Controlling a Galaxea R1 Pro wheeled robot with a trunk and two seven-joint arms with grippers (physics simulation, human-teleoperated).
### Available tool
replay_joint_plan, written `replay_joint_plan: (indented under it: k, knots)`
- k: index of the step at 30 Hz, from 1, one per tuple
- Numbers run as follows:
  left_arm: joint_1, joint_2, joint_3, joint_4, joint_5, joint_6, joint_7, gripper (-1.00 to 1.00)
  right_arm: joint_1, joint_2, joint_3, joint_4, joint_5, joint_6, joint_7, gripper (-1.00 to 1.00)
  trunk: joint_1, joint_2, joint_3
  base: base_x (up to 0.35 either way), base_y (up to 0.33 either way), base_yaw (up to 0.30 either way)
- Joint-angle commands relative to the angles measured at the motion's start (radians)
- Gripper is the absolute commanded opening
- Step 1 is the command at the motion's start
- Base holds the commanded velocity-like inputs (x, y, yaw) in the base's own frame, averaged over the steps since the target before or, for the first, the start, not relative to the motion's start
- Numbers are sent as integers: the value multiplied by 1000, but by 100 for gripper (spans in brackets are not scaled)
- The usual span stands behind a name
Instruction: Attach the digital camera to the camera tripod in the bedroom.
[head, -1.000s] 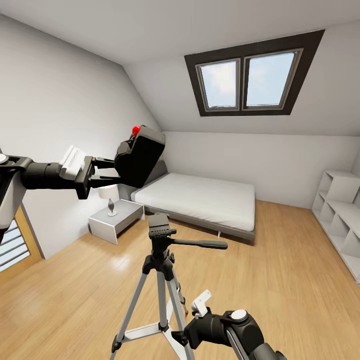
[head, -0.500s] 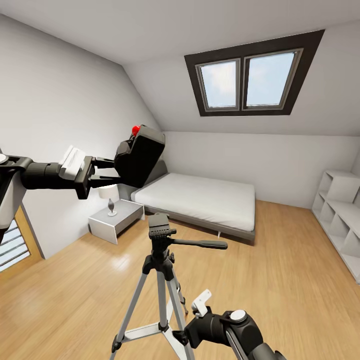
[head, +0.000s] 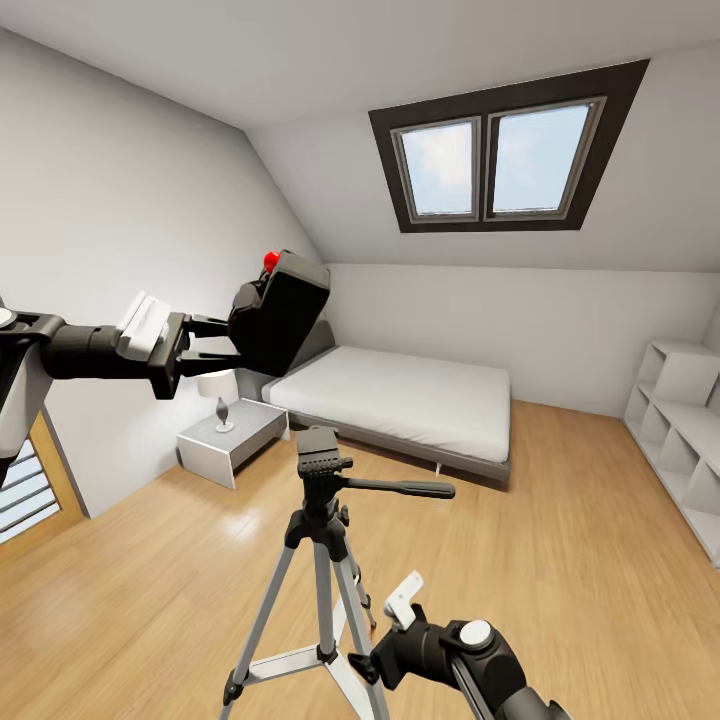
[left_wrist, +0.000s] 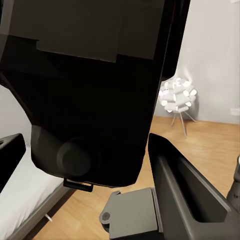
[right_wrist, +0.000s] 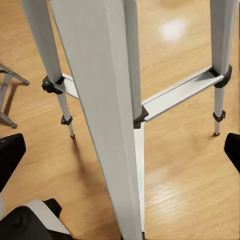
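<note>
Almost nothing differs from a second ago: left gripper (head: 222, 338) stays raised at head-view left, fingers pinching the digital camera (head: 281, 311), red button up, body tilted, held well above and left of the camera tripod (head: 322, 505) head. Tripod stands on the wood floor (head: 560, 560), pan handle pointing right, unmoved. Only change: right gripper (head: 385, 625) low by the tripod legs has nudged slightly up and left; fingers look spread, with a tripod leg (right_wrist: 107, 110) between the fingertips at the right wrist view's side edges. Left wrist view: camera underside (left_wrist: 85, 85) close up. Bed (head: 400, 395) and nightstand (head: 232, 432) behind, same.
</note>
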Motion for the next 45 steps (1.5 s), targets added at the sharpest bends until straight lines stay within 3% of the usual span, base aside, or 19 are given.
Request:
replay_joint_plan:
  k: [1,23,31,45]
  knots:
    - [-1,1,-2,0,5,7,-2,-100,0,0,-1,-1,15,-2,8,100,0,-1,0,0,0,0]
    - [-1,1,-1,0,6,6,-5,-100,0,1,4,0,33,-85,9,100,0,-1,0,0,0,0]
    - [0,1,-2,0,6,5,-4,-100,-1,2,28,21,34,-98,9,100,0,-1,0,0,0,0]
    - [1,-1,-3,2,6,5,-5,-100,-3,2,63,55,35,-192,8,100,0,-1,0,0,0,0]
